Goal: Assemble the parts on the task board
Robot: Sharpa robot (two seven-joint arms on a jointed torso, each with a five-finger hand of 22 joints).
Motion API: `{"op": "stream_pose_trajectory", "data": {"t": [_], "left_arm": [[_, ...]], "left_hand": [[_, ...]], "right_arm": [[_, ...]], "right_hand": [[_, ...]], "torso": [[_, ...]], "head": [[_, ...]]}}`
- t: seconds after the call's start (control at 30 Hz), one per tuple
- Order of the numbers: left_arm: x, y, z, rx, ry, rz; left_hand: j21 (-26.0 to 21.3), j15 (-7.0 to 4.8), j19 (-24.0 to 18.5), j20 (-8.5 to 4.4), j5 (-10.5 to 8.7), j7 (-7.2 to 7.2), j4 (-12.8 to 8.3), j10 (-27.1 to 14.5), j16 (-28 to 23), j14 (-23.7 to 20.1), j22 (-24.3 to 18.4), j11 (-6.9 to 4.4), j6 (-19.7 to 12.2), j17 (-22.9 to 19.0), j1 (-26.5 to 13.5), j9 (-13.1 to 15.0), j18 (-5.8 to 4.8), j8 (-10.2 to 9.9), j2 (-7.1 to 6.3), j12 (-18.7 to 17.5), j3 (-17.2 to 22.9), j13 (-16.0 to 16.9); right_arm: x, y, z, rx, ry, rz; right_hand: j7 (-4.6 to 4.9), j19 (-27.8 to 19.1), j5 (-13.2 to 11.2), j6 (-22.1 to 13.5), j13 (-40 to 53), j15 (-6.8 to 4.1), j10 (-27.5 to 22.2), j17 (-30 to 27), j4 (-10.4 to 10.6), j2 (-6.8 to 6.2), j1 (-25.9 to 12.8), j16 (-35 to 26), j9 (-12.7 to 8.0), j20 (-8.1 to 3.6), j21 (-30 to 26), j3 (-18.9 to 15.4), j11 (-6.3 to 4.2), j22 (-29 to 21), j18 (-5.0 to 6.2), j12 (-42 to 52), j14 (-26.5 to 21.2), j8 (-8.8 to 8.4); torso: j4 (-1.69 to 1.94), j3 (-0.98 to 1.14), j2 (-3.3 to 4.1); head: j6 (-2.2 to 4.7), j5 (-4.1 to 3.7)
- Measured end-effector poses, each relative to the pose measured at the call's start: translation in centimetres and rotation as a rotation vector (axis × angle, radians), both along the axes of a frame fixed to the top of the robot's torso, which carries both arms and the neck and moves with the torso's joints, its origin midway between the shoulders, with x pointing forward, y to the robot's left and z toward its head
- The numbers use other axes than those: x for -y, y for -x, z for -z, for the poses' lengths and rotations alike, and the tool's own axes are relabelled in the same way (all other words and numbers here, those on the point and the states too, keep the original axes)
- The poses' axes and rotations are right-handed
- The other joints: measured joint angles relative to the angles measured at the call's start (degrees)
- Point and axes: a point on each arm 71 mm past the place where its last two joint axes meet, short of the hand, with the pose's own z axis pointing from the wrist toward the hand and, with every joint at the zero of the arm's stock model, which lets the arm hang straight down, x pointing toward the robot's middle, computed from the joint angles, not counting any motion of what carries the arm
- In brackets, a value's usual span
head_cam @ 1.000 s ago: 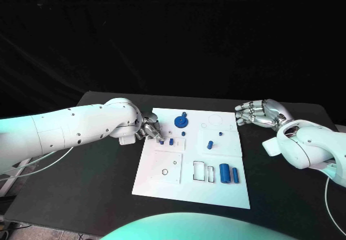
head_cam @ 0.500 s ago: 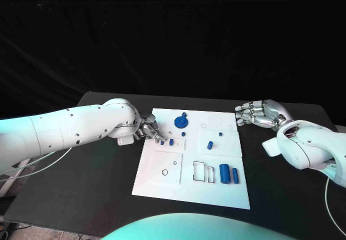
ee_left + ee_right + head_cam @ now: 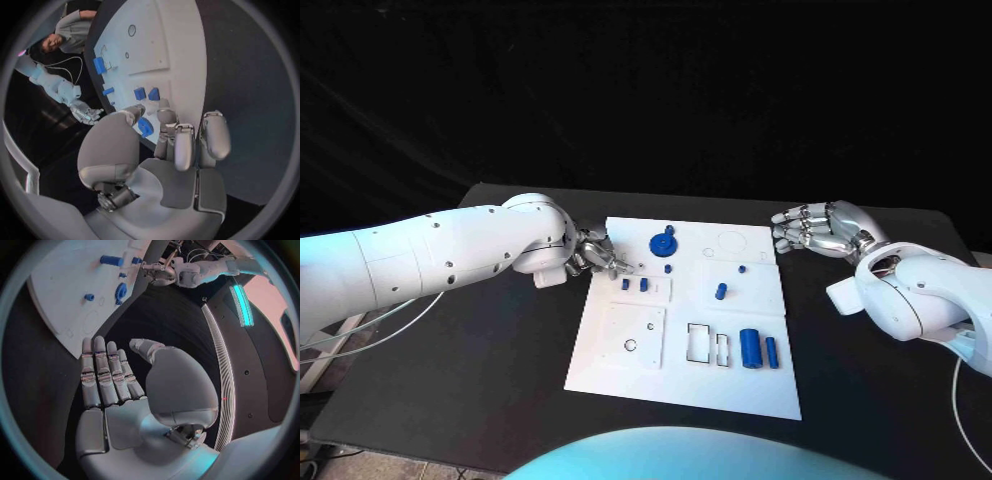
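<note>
My left hand's fingers (image 3: 599, 257) are pinched together and hold nothing at the left edge of the white board (image 3: 625, 360), and my right hand (image 3: 822, 228) is spread open over the black table (image 3: 473, 350) off its far right corner. On the board lie a blue wheel (image 3: 662, 241), a fat blue cylinder (image 3: 750, 346) and two small blue blocks (image 3: 635, 284) just beside my left fingertips.

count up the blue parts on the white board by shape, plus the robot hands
Round disc-like part: 1
Large cylinder: 1
Slim rod: 1
Small pieces (pair): 5
Blue parts on the task board: 8
Hands, left hand and right hand: 2
Total: 10
</note>
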Motion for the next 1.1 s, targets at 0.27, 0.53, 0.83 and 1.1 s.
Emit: {"op": "stream_pose_trajectory", "data": {"t": [0.27, 0.53, 0.83, 1.1], "left_arm": [[1.0, -0.4, -1.1, 0.096, 0.201, -0.040], [3.4, -0.8, -2.4, 0.375, 0.362, 0.033], [6.4, -0.5, -2.6, 0.608, 0.314, 0.256], [8.3, -0.6, -2.0, 0.685, 0.172, 0.444]], "left_hand": [[-24.35, 4.82, -22.48, 3.83, 0.12, 5.75, -0.02, -17.75, -21.50, -14.80, -27.44, 5.64, -11.72, -29.24, 7.79, -1.76, 4.75, -3.53, 0.78, -12.66, -3.41, -12.34], [-34.50, 6.95, -24.91, 6.08, 0.26, 7.19, -3.14, -25.10, -32.17, -23.37, -34.57, 7.55, -15.63, -39.94, 23.98, -7.34, 4.93, -5.08, -1.44, -22.67, 3.24, -22.02], [-33.08, 6.57, -23.78, 5.72, 0.26, 6.14, -4.60, -23.27, -30.32, -21.63, -33.35, 7.55, -13.04, -40.92, 26.15, -13.36, 4.93, -7.96, -2.71, -29.42, 4.01, -29.54], [-30.41, 6.22, -22.58, 5.47, 0.26, 5.11, -4.66, -23.07, -25.43, -19.50, -31.32, 7.36, -11.00, -39.88, 26.15, -15.91, 4.92, -9.21, -2.71, -32.23, 2.97, -32.62]], "right_arm": [[0.0, 0.0, 0.1, -0.001, 0.000, 0.001], [0.0, 0.0, 0.1, -0.001, 0.001, 0.001], [-0.1, 0.0, 0.1, -0.001, -0.001, -0.002], [-0.2, 0.1, 0.2, -0.001, -0.002, -0.005]], "right_hand": [[0.00, 0.00, 0.00, 0.00, 0.00, 0.00, 0.00, 0.00, 0.00, 0.00, 0.00, 0.00, 0.00, 0.00, 0.00, 0.00, 0.00, -0.01, 0.00, 0.00, 0.00, 0.00], [0.00, 0.00, 0.00, 0.00, 0.00, 0.00, 0.00, 0.00, 0.00, 0.00, 0.00, 0.00, 0.00, 0.00, 0.00, 0.00, 0.00, -0.08, 0.00, 0.00, 0.00, 0.00], [0.00, 0.00, 0.00, 0.00, 0.01, 0.00, 0.00, 0.01, 0.00, 0.00, 0.00, 0.00, 0.01, 0.00, 0.00, 0.00, 0.00, -0.07, 0.00, 0.00, 0.00, 0.00], [0.00, 0.00, 0.00, 0.00, 0.01, 0.00, 0.00, 0.01, 0.00, 0.00, 0.00, 0.00, 0.01, 0.00, 0.00, 0.00, 0.00, -0.15, 0.00, 0.23, 0.00, 0.00]], "torso": [[-0.02, -0.01, 0.01], [-0.03, -0.01, 0.05], [-0.03, -0.01, 0.05], [-0.07, 0.01, 0.11]], "head": [[0.49, -0.59], [0.98, -1.28], [1.34, -1.58], [1.39, -1.58]]}}
